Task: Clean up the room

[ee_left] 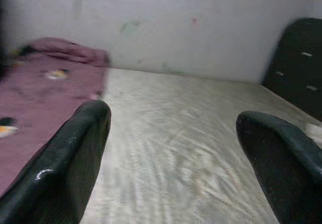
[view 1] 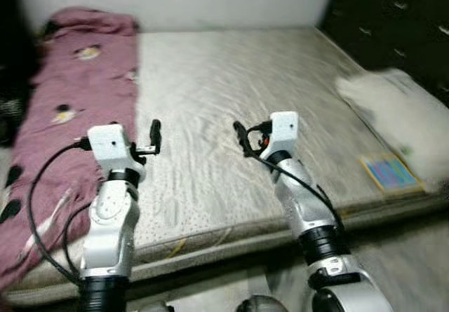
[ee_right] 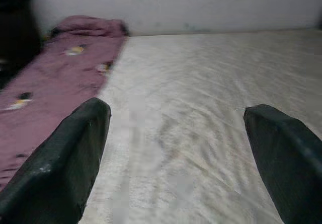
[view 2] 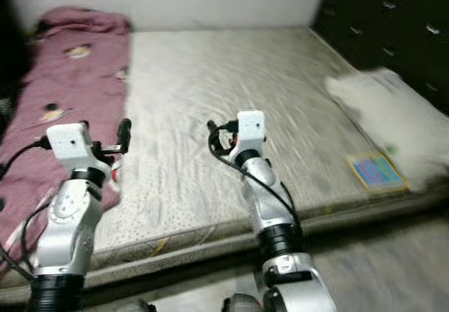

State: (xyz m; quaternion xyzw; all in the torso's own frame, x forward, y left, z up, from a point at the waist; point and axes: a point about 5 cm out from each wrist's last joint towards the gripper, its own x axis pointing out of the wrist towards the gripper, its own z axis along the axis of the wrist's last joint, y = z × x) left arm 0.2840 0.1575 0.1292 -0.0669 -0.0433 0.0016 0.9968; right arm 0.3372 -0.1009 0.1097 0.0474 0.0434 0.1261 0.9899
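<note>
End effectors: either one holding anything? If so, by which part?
Nothing held. Left end effector and right end effector are both open over the bare mattress.

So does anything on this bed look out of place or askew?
Yes. The maroon patterned blanket is bunched along the left side of the bare grey mattress, the white pillow lies by the right edge, and a small colourful book lies near that corner. Both grippers hover open.
</note>
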